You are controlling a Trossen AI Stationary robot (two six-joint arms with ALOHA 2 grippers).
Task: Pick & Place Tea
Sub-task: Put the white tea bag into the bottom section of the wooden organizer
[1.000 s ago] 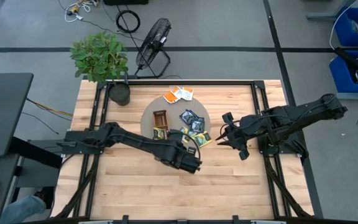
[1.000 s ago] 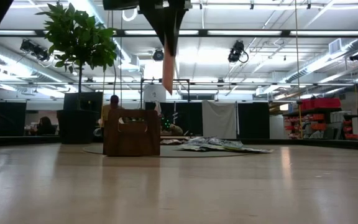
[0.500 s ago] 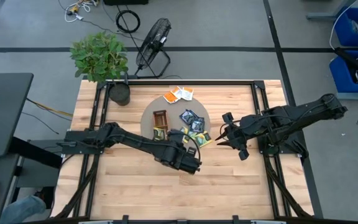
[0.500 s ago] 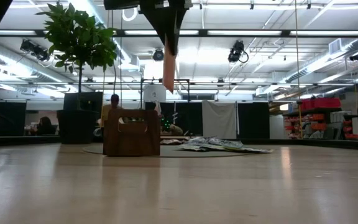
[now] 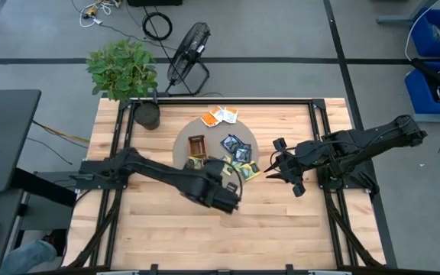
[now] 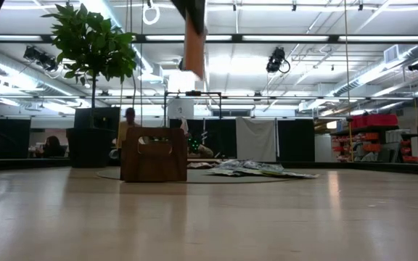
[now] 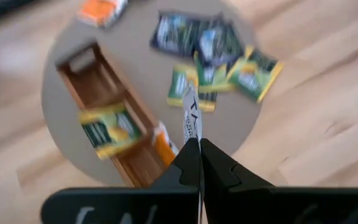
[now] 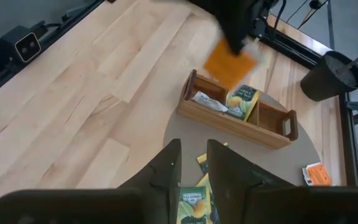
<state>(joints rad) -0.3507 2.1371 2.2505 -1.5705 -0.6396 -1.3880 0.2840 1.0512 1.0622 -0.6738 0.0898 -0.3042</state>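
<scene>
My left gripper [image 7: 199, 144] is shut on an orange-and-white tea sachet [image 8: 229, 62]. It hangs in the air over the near end of the brown wooden tray [image 8: 241, 112]; the low view shows it high up [image 6: 194, 43]. The tray lies on a round grey mat [image 5: 183, 145] and holds a yellow-green sachet [image 7: 107, 127]. Dark blue sachets [image 5: 235, 145] and yellow-green ones [image 5: 249, 171] lie loose on the mat, and orange-and-white ones [image 5: 220, 116] lie beyond its far rim. My right gripper [image 8: 194, 163] hovers open, right of the mat, holding nothing. My left gripper pinches the sachet by one edge [image 7: 193, 134] between its two fingertips, coming slanting down from the near left. The sachet hangs below the fingers, tilted, lifted clear of the tray and the mat. The left wrist view shows it edge-on.
A potted plant [image 5: 124, 72] stands at the table's far left corner, and a fan [image 5: 189, 53] stands on the floor behind the table. Bare wood [image 5: 205, 237] stretches along the near side. Black frame rails [image 5: 334, 221] run along both sides.
My left gripper has risen with the orange-and-white sachet, rolling its wrist. The sachet now hangs higher above the tray, and its face has turned. It stays pinched.
</scene>
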